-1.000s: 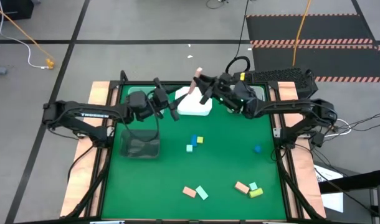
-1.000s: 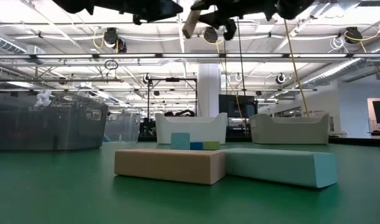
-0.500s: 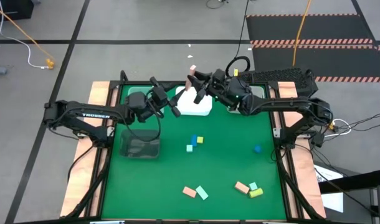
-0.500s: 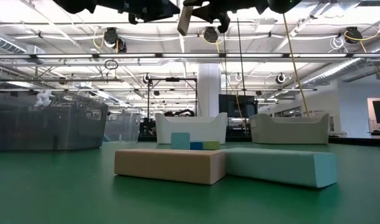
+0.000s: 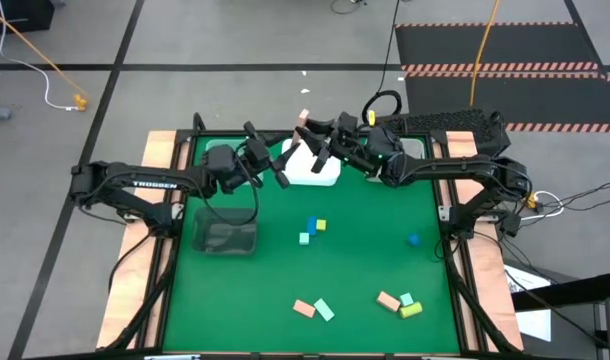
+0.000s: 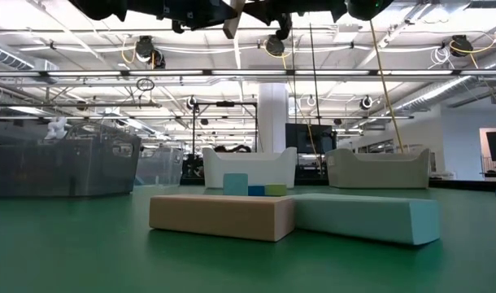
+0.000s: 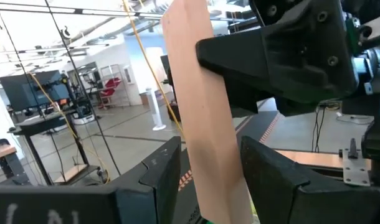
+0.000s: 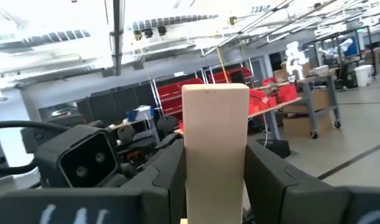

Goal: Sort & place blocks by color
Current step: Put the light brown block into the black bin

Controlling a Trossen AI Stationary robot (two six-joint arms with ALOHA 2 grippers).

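**Q:** Item at the right gripper (image 5: 309,133)?

**A:** One salmon-pink bar (image 5: 303,119). Long, plain-faced, square-ended, standing upright. Raised in the air over the far edge of the white bin (image 5: 315,172).

**Q:** Remaining blocks?

**A:** All flat on the table, on the near side of the white bin.
- Closest to it: a blue cube (image 5: 312,224) touching a yellow-green cube (image 5: 321,226), with a mint cube (image 5: 305,238) just beside them.
- Off to the right of that group: a single blue cube (image 5: 413,239).
- Farthest from the bin, by the near edge: a salmon block (image 5: 304,308) against a mint block (image 5: 324,311).
- Right of that pair: a second salmon block (image 5: 388,300), a small mint piece (image 5: 406,298) and a yellow-green bar (image 5: 411,310), clustered together.

**Q:** Surface and surroundings?

**A:** Green table top (image 5: 365,260) with pale wooden side rails. A clear bin (image 5: 225,235) to the near left of the white bin. Beyond the table, grey floor, an orange cable (image 5: 35,55) and a black mat (image 5: 495,45) with striped edging. In the low view, an open hall with ceiling lights and pipework.

**Q:** Gripper states?

**A:** Right: pressed together on the salmon-pink bar, pinching its upper part, lower end free. Left gripper (image 5: 267,156): just left of the white bin, fingers spread. Bar visible through the gap in the left wrist view, its lower end at those fingers in the high view too. Nothing held.
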